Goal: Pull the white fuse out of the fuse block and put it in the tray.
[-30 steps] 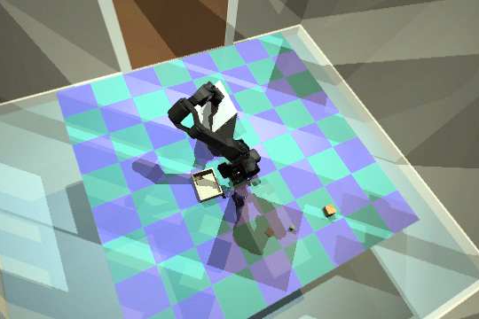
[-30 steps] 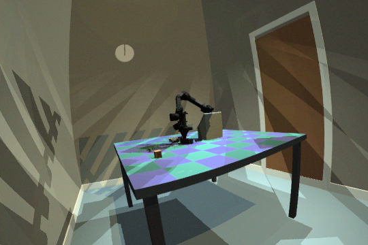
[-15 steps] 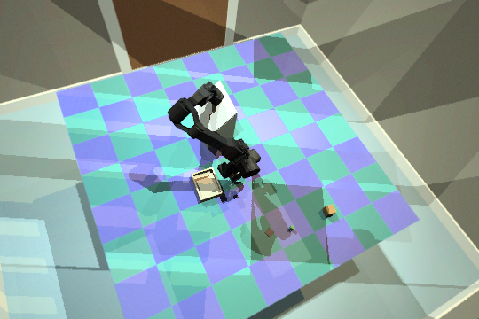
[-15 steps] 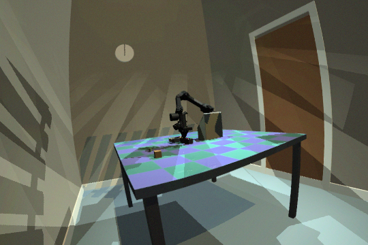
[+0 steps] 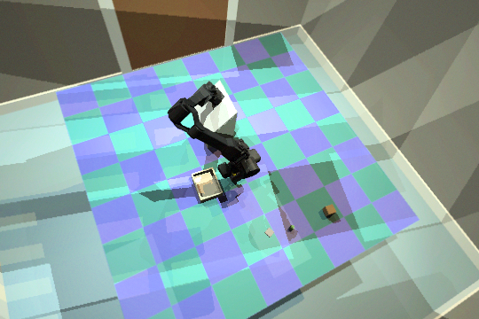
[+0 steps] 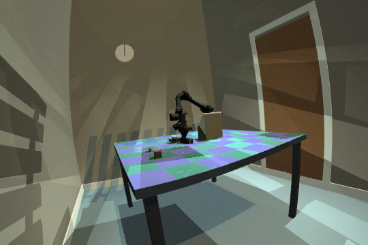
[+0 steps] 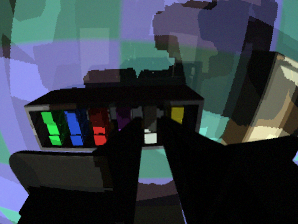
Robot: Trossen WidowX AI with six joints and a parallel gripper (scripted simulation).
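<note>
Black is the arm (image 5: 216,143) (image 6: 182,119) in the top view, bent over so that the gripper (image 5: 235,179) (image 6: 185,137) (image 7: 150,121) points down just beside the tray (image 5: 197,189) (image 6: 172,139) (image 7: 269,80). No fuse can be made out in the tray, and the block (image 5: 223,198) (image 6: 187,141) (image 7: 115,95) is mostly hidden under the wrist. An orange cube (image 5: 329,211) (image 6: 157,154) stands well apart.

The exterior view adds height: the gripper is low, right over the block. The fuses are too small to tell here.

Only the wrist view shows the fuse row: green (image 7: 52,129), blue (image 7: 74,128), red (image 7: 99,130), purple (image 7: 123,118), white (image 7: 150,137) and yellow (image 7: 177,114). The white fuse is in its slot, lined up between the fingertips. They stand a little apart and do not grip it; whether one brushes it, I cannot tell. So the approach looks nearly done, while the grip, the straight pull, the carry and the release are all left. Purple and yellow lie close to the fingers, so closing would call for care.
</note>
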